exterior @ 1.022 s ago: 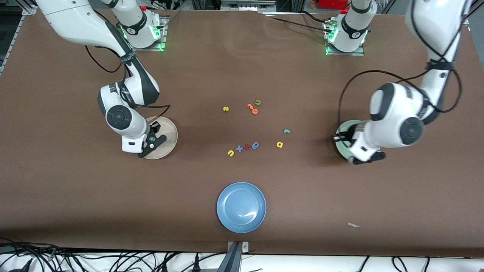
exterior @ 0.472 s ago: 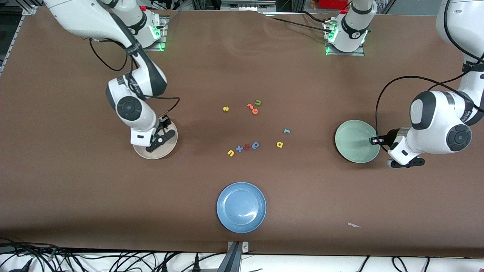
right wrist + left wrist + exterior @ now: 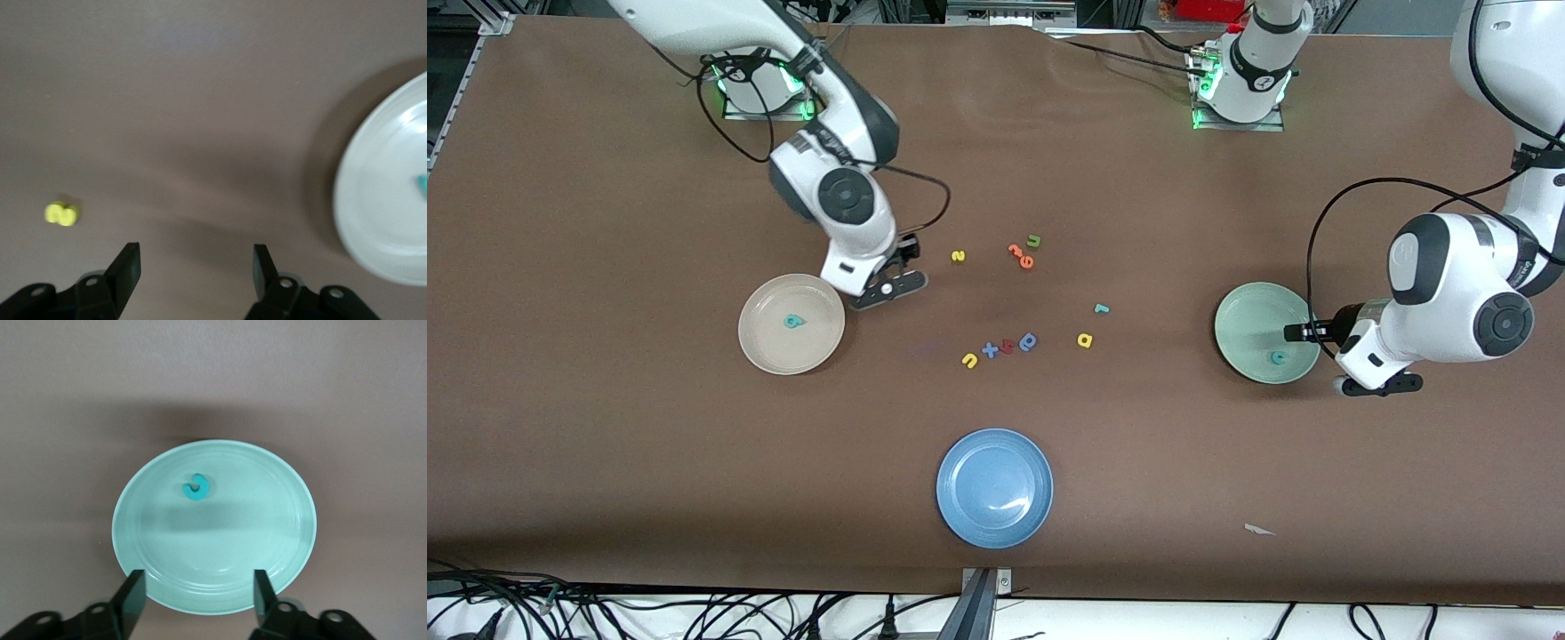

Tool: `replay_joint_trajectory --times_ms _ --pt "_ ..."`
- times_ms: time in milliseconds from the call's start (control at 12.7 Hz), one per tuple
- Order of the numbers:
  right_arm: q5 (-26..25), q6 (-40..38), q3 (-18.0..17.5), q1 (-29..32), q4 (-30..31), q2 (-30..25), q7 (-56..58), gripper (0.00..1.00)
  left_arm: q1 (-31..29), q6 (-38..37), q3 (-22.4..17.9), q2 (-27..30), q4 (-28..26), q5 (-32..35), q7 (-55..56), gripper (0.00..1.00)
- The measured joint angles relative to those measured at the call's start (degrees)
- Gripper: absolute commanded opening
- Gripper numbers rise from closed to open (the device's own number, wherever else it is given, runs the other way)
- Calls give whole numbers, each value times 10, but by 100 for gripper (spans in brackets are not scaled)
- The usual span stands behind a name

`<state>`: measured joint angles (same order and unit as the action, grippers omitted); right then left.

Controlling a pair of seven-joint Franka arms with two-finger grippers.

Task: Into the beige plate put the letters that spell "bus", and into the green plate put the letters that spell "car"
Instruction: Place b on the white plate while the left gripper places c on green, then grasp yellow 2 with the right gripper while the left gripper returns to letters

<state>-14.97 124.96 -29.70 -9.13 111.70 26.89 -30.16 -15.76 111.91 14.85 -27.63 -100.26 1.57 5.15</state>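
Note:
The teal "b" (image 3: 792,321) lies in the beige plate (image 3: 765,356). The teal "c" (image 3: 1279,357) lies in the green plate (image 3: 1249,324). My right gripper (image 3: 889,289) hangs open and empty between the beige plate and the yellow "s" (image 3: 958,256); the right wrist view shows the "s" (image 3: 61,213) and the beige plate's rim (image 3: 373,200). My left gripper (image 3: 1378,384) is open and empty over the green plate's edge toward the left arm's end. The left wrist view shows the "c" (image 3: 197,488). On the table lie the yellow "u" (image 3: 969,360), yellow "a" (image 3: 1085,340) and teal "r" (image 3: 1101,308).
A blue plate (image 3: 994,487) sits nearer the front camera, mid-table. A green "u" (image 3: 1034,240) and orange letters (image 3: 1020,256) lie together. A blue "x" (image 3: 990,349), a red letter (image 3: 1007,345) and a dark blue "a" (image 3: 1028,341) lie beside the yellow "u".
Both grippers opened. The "b" now lies in the beige plate and the "c" in the green plate. My right gripper moved off the beige plate toward the middle letters; my left shifted off the green plate.

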Motion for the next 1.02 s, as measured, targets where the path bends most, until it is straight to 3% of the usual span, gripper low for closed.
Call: replay_joint_trajectory --times_ms 236,472,786,1022 --pt "0 23 -1 -35 0 18 -197 68 0 0 0 1 24 0 0 100" --pt "0 70 -2 -67 0 41 -321 64 -5 -2 -1 3 39 0 0 100" --pt "-3 126 -2 -98 0 72 -375 54 -5 -34 4 14 81 0 2 100" --pt "-56 131 1 -100 -1 84 -375 54 -3 -50 11 22 86 0 18 100"
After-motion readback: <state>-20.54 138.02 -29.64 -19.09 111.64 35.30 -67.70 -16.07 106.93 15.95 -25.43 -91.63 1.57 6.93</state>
